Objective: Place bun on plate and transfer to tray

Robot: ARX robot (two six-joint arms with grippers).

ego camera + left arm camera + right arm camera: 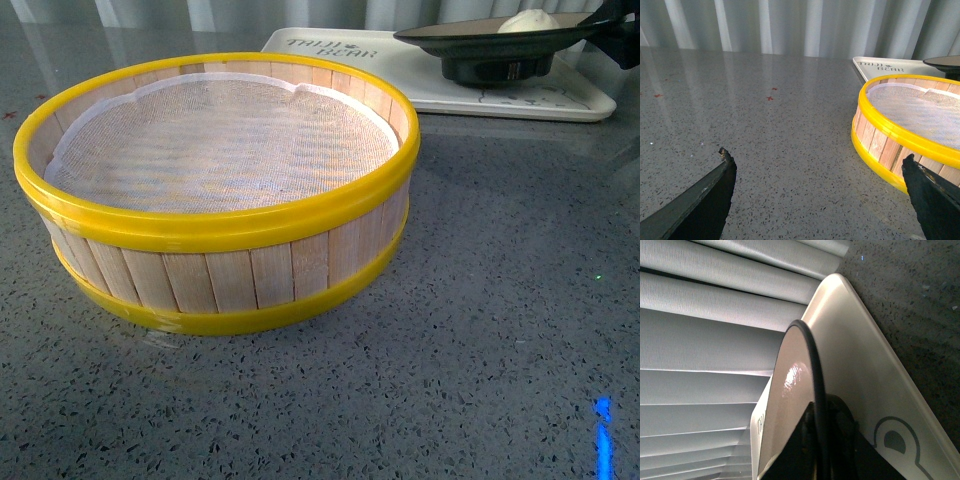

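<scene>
Bun (529, 21) shows only as a white dome above the plate's (480, 37) near rim, its lower half hidden; it sits on the beige inside of the dish, just beside the right tool (615, 30) that pinches the plate's rim at the far right. The bun's top is just inside the frame edge, but its pleats and the way they point cannot be made out. In the right wrist view the right tool (815, 440) is clamped on the black rim with dark fingers (790, 450) on either side of it, mostly cut off, and the bun cannot be made out there. The plate's flat face lies roughly level in the front view, its black foot low over the tray (420, 75); whether the foot touches the tray cannot be told. The tray's long axis runs across the back of the surface (500, 330), with lettering at the corner away from the right tool.

Nearer the camera stands a yellow-rimmed wooden steamer basket (215, 230), holding only a white mesh liner (210, 140).

The left tool (817, 175) hangs over the bare surface with its two dark fingers (700, 200) spread wide and nothing between them, the basket just beside one finger.
</scene>
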